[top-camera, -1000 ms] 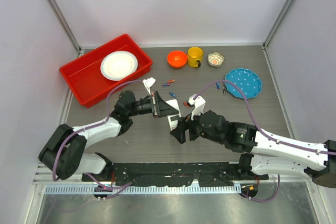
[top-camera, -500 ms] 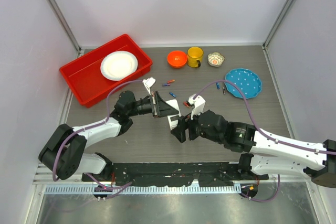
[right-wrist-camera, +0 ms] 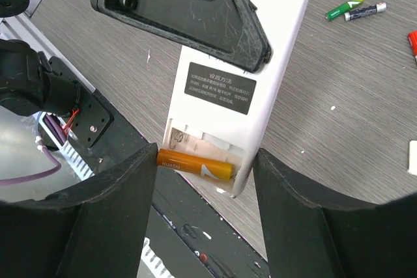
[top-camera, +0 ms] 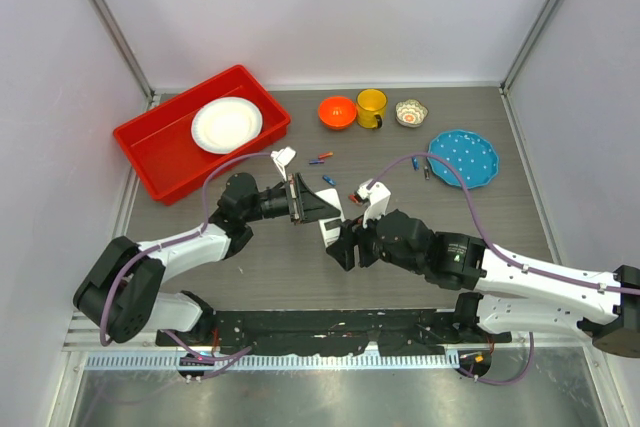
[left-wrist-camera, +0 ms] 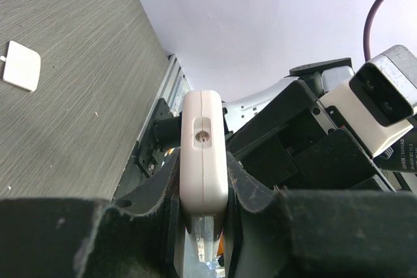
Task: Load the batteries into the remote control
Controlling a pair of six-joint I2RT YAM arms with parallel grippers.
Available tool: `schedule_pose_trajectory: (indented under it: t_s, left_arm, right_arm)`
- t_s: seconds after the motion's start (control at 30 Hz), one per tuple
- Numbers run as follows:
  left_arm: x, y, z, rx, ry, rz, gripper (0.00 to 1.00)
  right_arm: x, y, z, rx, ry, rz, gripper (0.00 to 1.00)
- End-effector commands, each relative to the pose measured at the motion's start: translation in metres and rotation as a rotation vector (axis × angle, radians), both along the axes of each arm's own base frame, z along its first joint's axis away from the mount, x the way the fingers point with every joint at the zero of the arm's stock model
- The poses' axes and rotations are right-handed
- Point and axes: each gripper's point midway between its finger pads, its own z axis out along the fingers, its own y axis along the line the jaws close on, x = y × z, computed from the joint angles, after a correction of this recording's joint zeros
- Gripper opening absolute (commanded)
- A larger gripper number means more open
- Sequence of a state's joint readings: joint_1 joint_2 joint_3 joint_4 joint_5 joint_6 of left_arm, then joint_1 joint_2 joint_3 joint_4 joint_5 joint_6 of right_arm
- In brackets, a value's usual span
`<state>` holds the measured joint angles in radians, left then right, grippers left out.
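**A:** Where is the remote control sitting right now?

**B:** My left gripper is clamping it, closed hard on its sides, near the middle of the counter; the white body is sticking out from between those fingers toward 5 o'clock, its labelled back turned to my right wrist camera.

**A:** And what is the right gripper doing?

**B:** My right gripper is straddling the free end of the remote control; one finger is sitting at either side of the open battery bay; an orange battery is lying crosswise in that bay, its end touching my 9 o'clock finger; I cannot tell whether the jaws are squeezing or merely standing beside it.

**A:** Where are the other cells lying?

**B:** Loose batteries are lying on the counter toward 12 o'clock from the remote control; two more are lying toward 2 o'clock, just beside the blue plate; the small white cover is resting by my right gripper, away from the red tray that is carrying a white plate.
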<state>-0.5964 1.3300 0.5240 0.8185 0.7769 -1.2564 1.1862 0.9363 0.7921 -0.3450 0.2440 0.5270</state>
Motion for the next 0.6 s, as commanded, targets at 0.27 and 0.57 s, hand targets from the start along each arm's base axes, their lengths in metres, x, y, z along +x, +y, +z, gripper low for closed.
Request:
schedule_pose_trajectory:
  t_s: [0.27,0.57]
  left_arm:
    - [-0.005,0.002,0.025,-0.056,-0.078,-0.003,0.00]
    - [-0.004,0.004,0.030,-0.064,-0.089,0.003,0.00]
  right_arm:
    - [0.008,-0.004,0.003,0.024,-0.007,-0.042,0.58]
    - [0.009,-0.007,-0.004,0.009,-0.002,-0.046,0.47]
